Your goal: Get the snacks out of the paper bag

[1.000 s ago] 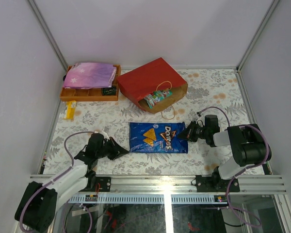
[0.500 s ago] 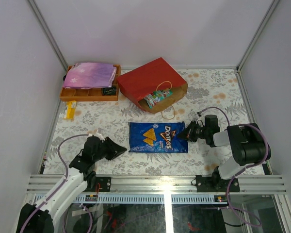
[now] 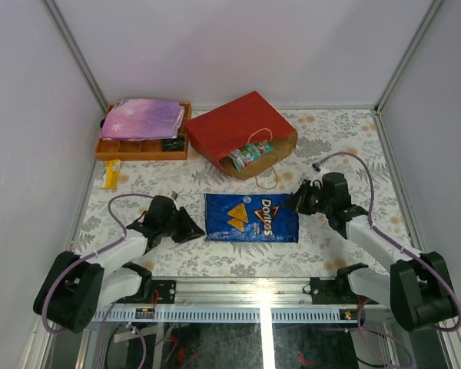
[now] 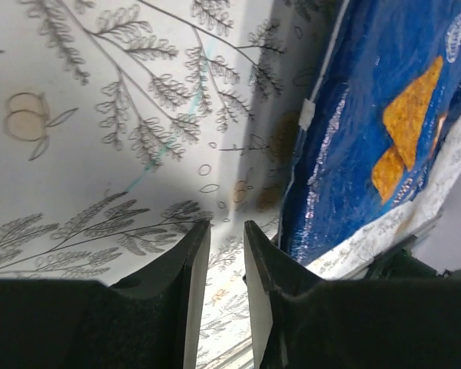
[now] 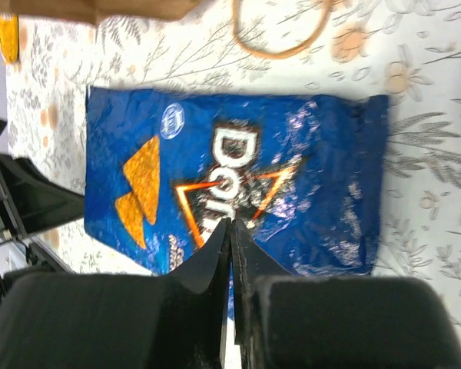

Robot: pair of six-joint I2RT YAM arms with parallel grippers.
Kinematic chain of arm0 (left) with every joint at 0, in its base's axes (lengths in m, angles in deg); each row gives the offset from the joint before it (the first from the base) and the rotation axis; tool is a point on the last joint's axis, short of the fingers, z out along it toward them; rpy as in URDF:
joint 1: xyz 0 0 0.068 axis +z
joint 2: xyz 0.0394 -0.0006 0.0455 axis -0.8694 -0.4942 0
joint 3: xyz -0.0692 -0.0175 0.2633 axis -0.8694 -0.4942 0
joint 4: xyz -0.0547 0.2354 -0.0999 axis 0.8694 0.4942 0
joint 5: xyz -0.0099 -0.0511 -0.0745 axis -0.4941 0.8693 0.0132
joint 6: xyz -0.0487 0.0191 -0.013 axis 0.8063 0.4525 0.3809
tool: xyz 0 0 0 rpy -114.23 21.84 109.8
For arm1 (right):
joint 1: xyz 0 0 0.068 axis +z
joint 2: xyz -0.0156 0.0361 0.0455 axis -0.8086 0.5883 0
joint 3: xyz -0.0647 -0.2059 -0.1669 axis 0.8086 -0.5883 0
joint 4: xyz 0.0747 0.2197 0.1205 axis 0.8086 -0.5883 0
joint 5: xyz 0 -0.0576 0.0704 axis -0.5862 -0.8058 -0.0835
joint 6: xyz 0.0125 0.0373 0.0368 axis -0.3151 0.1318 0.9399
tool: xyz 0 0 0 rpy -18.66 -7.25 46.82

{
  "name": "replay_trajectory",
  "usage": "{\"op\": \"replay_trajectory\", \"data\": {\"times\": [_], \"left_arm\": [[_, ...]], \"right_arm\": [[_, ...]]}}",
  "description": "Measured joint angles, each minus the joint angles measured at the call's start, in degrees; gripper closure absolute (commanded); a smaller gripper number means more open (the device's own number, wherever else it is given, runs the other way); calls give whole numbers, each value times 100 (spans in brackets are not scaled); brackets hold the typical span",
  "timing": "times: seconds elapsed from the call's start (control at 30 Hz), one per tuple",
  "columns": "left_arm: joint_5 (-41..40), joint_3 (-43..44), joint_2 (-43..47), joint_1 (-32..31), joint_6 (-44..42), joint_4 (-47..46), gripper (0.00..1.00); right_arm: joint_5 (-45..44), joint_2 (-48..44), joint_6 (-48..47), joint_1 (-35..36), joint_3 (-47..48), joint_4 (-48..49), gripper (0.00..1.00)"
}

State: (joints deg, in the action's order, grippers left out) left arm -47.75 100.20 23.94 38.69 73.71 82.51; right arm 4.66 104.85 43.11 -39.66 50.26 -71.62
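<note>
Mid-table, the blue Doritos bag [image 3: 251, 217] lies flat, already out of the red paper bag [image 3: 234, 127] at its 12 o'clock. Left gripper [image 4: 225, 224] sits just off the chip bag's 9 o'clock edge, jaws a narrow gap apart, holding nothing. Right gripper [image 5: 230, 223] is at its 2 o'clock corner, jaws pressed together, empty. Risks: a closed gripper pushed into the mouth could shove packets deeper or drag the light paper bag, and the cord handle [image 5: 280, 54] could snag a finger. The paper bag lies on its side, mouth toward 5 o'clock, with green and pink packets [image 3: 250, 155] showing inside. The orange tray [image 3: 138, 154] at 10 o'clock carries a starry pouch [image 3: 142, 118].
</note>
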Motion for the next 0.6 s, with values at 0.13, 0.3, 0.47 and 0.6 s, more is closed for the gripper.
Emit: {"op": "replay_trajectory", "data": {"times": [0.13,0.3,0.47,0.6], "left_arm": [[-11,44,-240,0,-199,-251,74],[48,44,-385,0,-339,-601,70],[76,39,-476,33,-442,-852,58],[90,-13,-472,195,-470,-1088,55]], "right_arm": [[-323,-227,-105,577,136,-380,91],[-579,-238,-138,946,177,-798,86],[-804,-122,-140,1235,455,-1060,72],[-1054,160,-138,1794,811,-1119,64]]}}
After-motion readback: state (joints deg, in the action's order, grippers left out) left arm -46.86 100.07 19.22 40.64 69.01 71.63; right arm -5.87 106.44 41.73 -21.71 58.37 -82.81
